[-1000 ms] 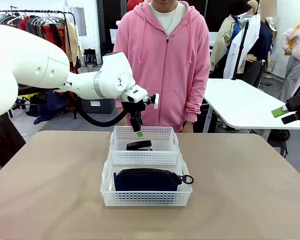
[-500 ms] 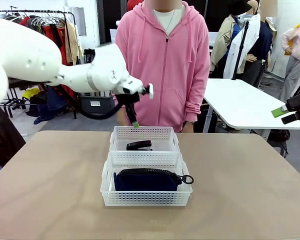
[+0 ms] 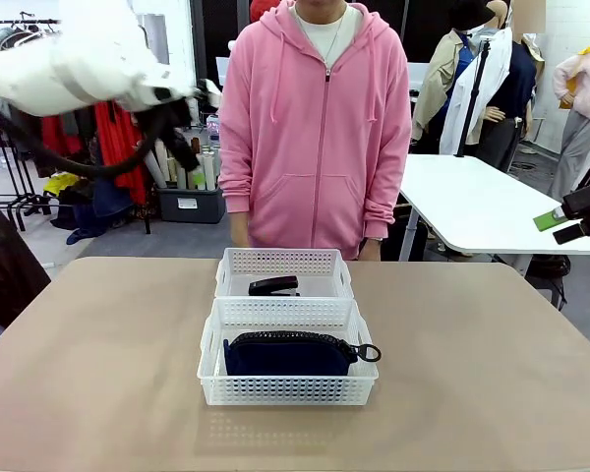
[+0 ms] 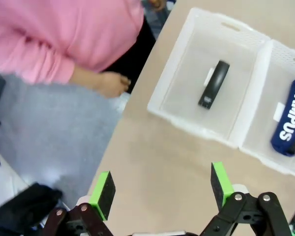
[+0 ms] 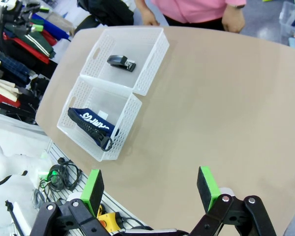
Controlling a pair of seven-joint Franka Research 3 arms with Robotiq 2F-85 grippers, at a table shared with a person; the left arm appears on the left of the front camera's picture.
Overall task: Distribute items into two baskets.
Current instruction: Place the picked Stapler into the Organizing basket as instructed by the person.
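Front – baskets: two white lattice baskets sit end to end at mid-table, touching; far basket point(image 3: 284, 272) nearer the person, near basket point(image 3: 287, 362) nearer the robot.
Front – stapler: small black stapler point(image 3: 274, 286) lies flat on the far basket's floor.
Front – pouch: navy pouch point(image 3: 289, 352) fills the near basket, zipper up, black ring pull point(image 3: 368, 352) hanging over the right rim.
Front – left arm: white arm high at upper left, blurred, well off the table; its fingers are too smeared to read here.
Front – right gripper: right gripper point(image 3: 567, 220) at the right edge, clear of the table, green pad showing.
Front – person: pink hoodie, standing at the far edge, arms down.

Left wrist – left gripper: left gripper point(image 4: 161, 187) spread wide, nothing between the green pads, above the table edge beside the baskets.
Left wrist – stapler: in the far basket, slightly angled.
Left wrist – pouch: end with white "CAMPUS" lettering in the adjoining basket.
Left wrist – person's hand: hand point(image 4: 108, 83) just off the table edge.

Right wrist – right gripper: fingers apart and empty, high over bare tabletop point(image 5: 226, 103).
Right wrist – baskets: well away, upper left; stapler in one, pouch in the other.
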